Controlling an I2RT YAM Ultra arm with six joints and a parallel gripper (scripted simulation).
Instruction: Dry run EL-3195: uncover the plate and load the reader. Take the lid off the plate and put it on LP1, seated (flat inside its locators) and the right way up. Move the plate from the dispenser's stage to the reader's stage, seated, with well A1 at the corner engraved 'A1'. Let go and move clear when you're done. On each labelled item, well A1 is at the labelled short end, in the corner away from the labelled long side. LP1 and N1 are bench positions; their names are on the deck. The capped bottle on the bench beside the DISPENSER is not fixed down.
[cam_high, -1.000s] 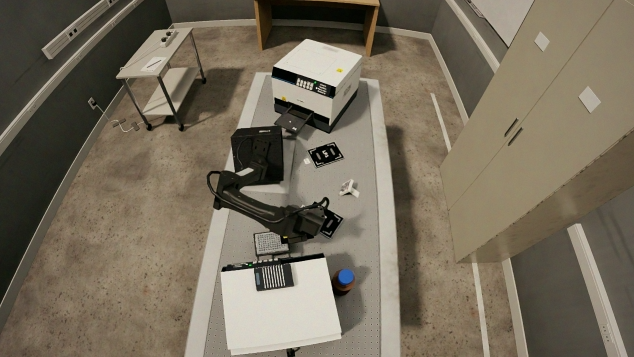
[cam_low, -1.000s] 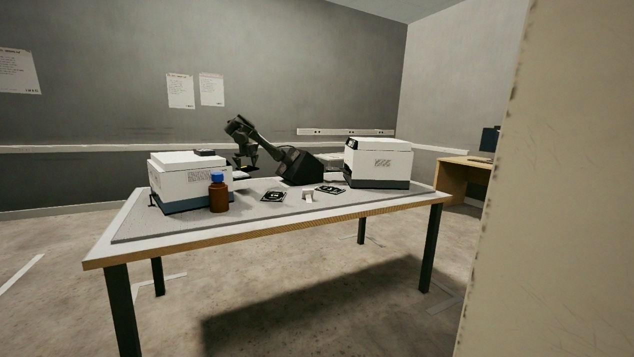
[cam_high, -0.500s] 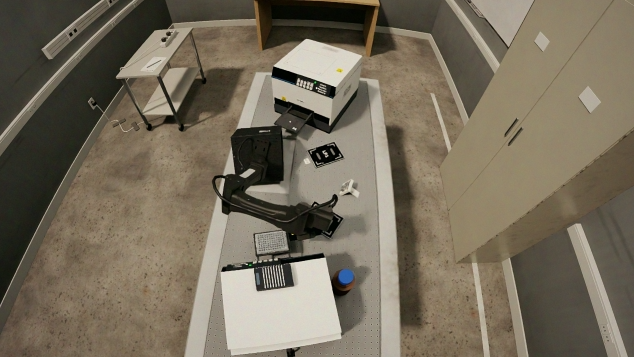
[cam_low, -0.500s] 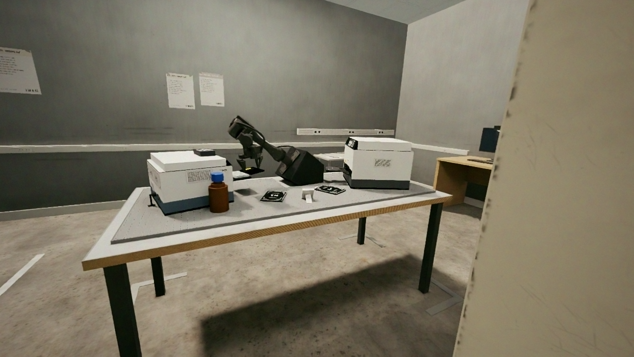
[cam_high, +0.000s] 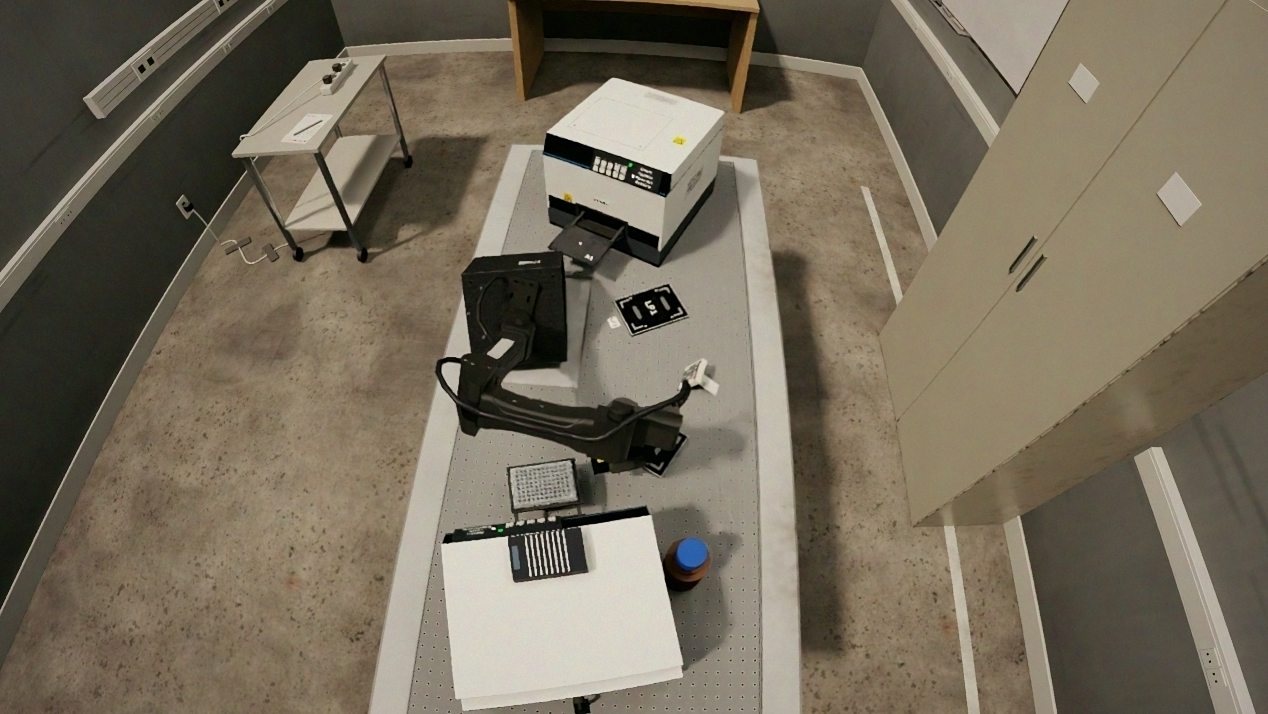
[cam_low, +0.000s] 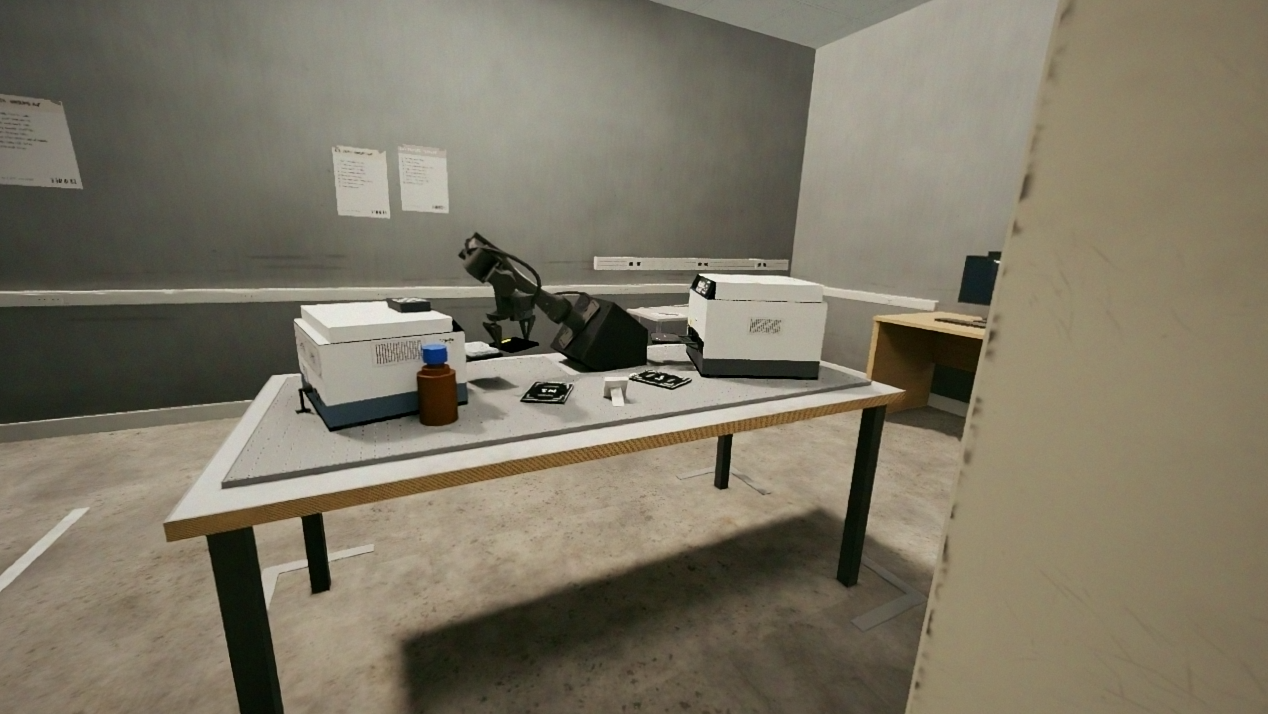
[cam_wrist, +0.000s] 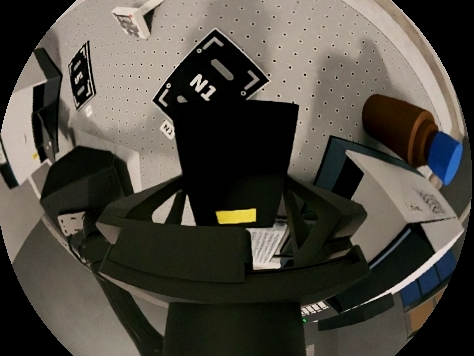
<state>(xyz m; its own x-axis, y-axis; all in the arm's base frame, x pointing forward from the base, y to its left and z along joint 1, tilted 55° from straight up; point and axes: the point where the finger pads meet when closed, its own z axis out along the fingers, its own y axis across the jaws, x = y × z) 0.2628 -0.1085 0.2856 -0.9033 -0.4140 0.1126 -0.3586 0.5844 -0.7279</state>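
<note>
My gripper (cam_high: 634, 454) (cam_low: 512, 333) (cam_wrist: 234, 179) is shut on the black lid (cam_wrist: 233, 148) (cam_low: 514, 344), gripping it at its yellow-labelled end. It holds the lid level in the air above the bench, between the dispenser and the N1 position (cam_wrist: 208, 84) (cam_low: 546, 394). The uncovered plate (cam_high: 543, 484) (cam_low: 481, 350), its wells showing, sits on the stage in front of the dispenser (cam_high: 559, 620) (cam_low: 369, 354). LP1 (cam_high: 652, 308) (cam_low: 658, 381) (cam_wrist: 84, 74) lies farther along the bench, near the reader (cam_high: 634, 150) (cam_low: 754, 323) and its black stage (cam_high: 585, 239).
A brown bottle with a blue cap (cam_high: 686, 563) (cam_low: 437, 385) (cam_wrist: 406, 130) stands beside the dispenser, close to my gripper's right. A small white tag stand (cam_high: 700, 376) (cam_low: 614, 388) (cam_wrist: 133, 20) sits between N1 and LP1. The arm's black base (cam_high: 514, 306) is at the bench's left edge.
</note>
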